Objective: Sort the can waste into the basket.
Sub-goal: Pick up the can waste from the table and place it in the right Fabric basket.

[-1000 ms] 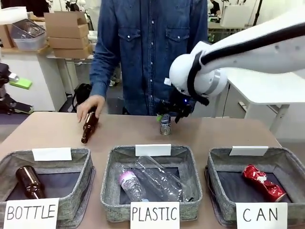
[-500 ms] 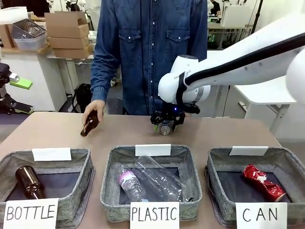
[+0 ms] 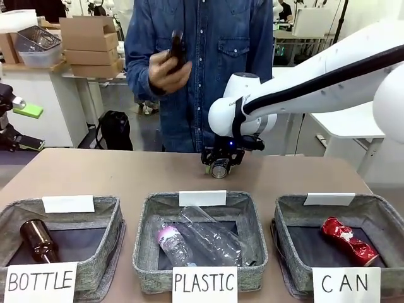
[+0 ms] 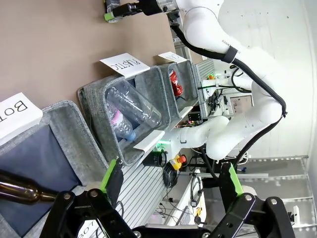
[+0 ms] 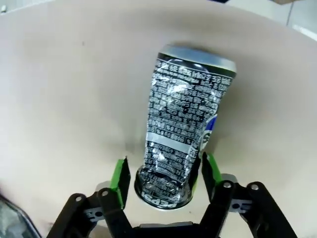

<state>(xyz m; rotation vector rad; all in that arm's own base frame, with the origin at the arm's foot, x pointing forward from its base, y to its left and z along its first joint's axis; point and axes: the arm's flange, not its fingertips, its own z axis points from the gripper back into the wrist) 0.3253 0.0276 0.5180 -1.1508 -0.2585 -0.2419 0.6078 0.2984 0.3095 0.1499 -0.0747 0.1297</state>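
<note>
The dark blue-black can [image 5: 183, 124] lies lengthwise on the tan table between my right gripper's [image 5: 165, 173] green pads [image 5: 120, 179], which sit against its near end. In the front view this gripper [image 3: 221, 164] holds the can [image 3: 219, 168] low over the table's far middle, a round end facing the camera. The red can [image 3: 349, 240] lies inside the CAN basket [image 3: 328, 208] at the front right; the left wrist view shows the red can [image 4: 173, 82] too. My left gripper [image 4: 172, 168] hangs open with nothing in it, above the BOTTLE basket [image 4: 69, 124].
A person stands at the far side, a hand [image 3: 167, 69] holding a brown bottle [image 3: 176, 47] at chest height. The PLASTIC basket [image 3: 148, 218] holds clear bottles [image 3: 202, 243]. The BOTTLE basket [image 3: 104, 211] holds a brown bottle [image 3: 38, 240].
The person lifted the brown bottle from the table to chest height. My right gripper came down around the dark can, which was already lying end-on; it hardly moved in the last half second.
</note>
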